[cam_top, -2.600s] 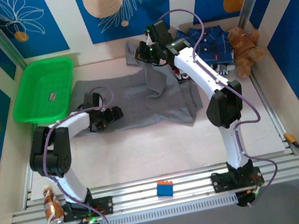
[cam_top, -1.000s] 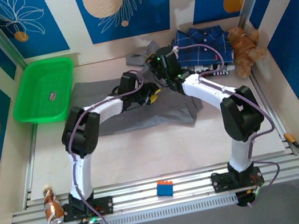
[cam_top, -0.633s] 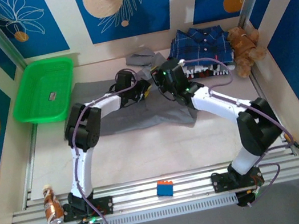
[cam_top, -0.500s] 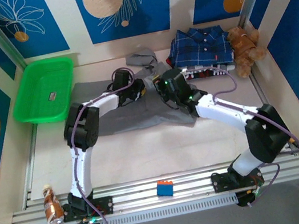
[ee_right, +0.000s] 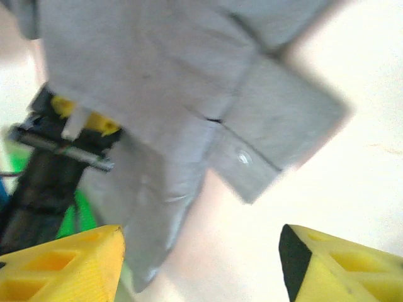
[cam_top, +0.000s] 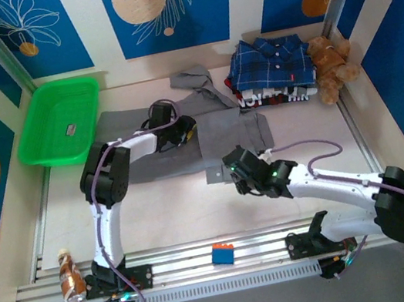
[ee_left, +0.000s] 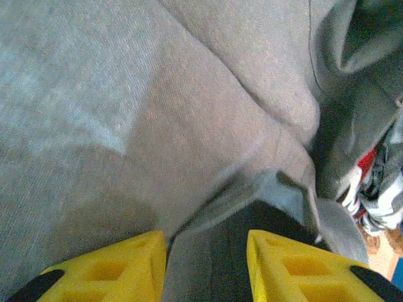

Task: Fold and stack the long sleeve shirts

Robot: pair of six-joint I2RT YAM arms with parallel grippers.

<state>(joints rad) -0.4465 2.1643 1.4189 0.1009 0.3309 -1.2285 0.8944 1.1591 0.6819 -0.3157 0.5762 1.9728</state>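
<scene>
Cuff, grey shirt — beyond right pincer (spread)

Small item in green tray: too small to identify. Grey shirt blurred.

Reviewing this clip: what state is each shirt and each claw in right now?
Plain mid-grey long-sleeve cloth shirt: spread on the table, partly folded, not stacked.
Navy white-checked plaid shirt: folded, at back right.
Left claw: on the grey shirt, cloth between its jaws; grip unclear.
Right claw: open, empty, at the grey shirt's near edge.
</scene>
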